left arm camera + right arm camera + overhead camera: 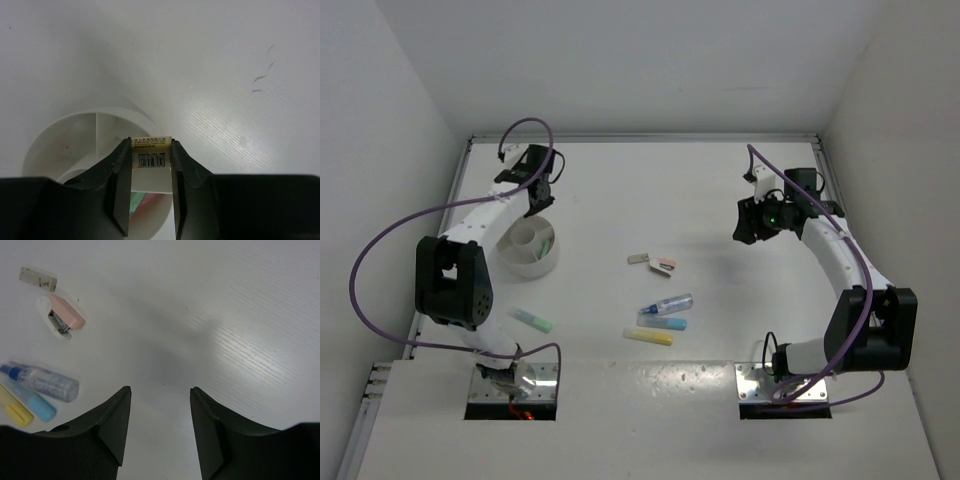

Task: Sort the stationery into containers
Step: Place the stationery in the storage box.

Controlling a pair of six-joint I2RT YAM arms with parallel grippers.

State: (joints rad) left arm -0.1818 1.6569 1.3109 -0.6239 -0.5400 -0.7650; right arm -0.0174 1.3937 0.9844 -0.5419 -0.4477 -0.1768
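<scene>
In the left wrist view my left gripper (151, 146) is shut on a white eraser (151, 155) with a yellow barcode sleeve, held above the round white divided dish (55, 135). Green and pink items (137, 200) lie in the dish below. From above, the left gripper (538, 203) hangs over the dish's (510, 258) far rim. My right gripper (159, 392) is open and empty above bare table. To its left lie a grey eraser (38, 277), a small pink stapler-like piece (65, 315), a clear blue-capped tube (47, 382), a light blue marker (36, 406) and a yellow marker (15, 411).
A mint marker (532, 320) lies alone near the left arm's base. The tube (670, 303), light blue marker (662, 322) and yellow marker (648, 337) sit mid-table, with the grey eraser (639, 259) and pink piece (663, 265) behind them. White walls enclose the table.
</scene>
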